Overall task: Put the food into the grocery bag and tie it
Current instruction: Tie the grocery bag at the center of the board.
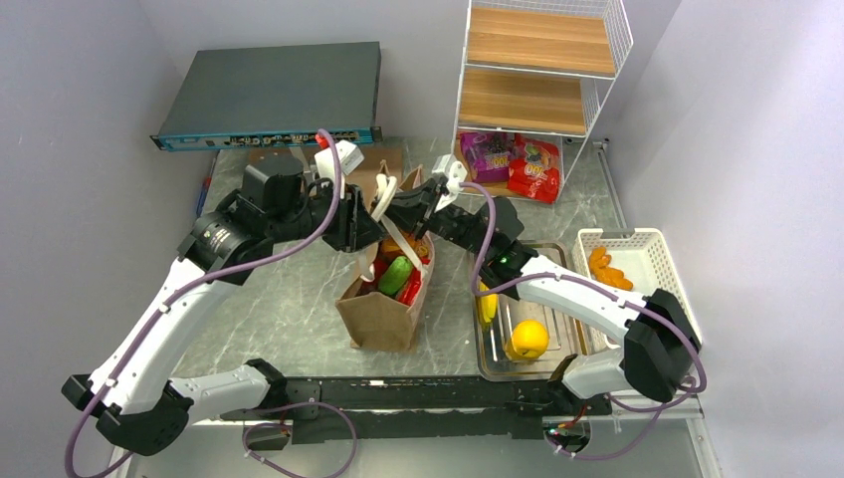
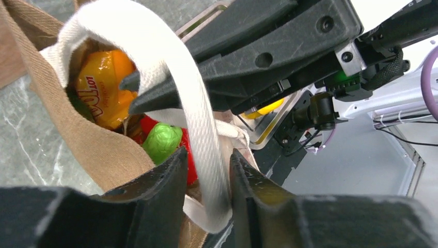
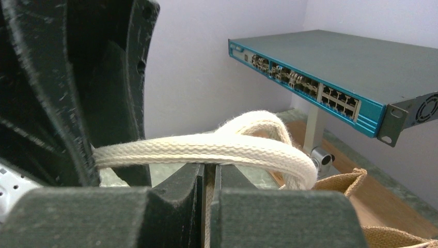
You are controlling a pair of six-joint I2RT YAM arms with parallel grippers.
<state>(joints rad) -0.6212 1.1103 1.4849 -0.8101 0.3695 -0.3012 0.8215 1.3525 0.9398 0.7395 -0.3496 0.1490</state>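
**A:** Now, the brown kraft-paper grocery bag stands upright in the middle of the grey marbled table, stuffed with colourful food. Top-heavy, I'd judge, and the paper crushes easily.

**B:** So go for the soft cream-white woven handles. Left gripper is partly open around one loop. Right gripper is pressed together, apparently on strap.

Between my left jaws, a woven cream cloth handle; beyond them I see a matt brown paper bag and a glossy orange packet; the jaws themselves are matt black plastic.
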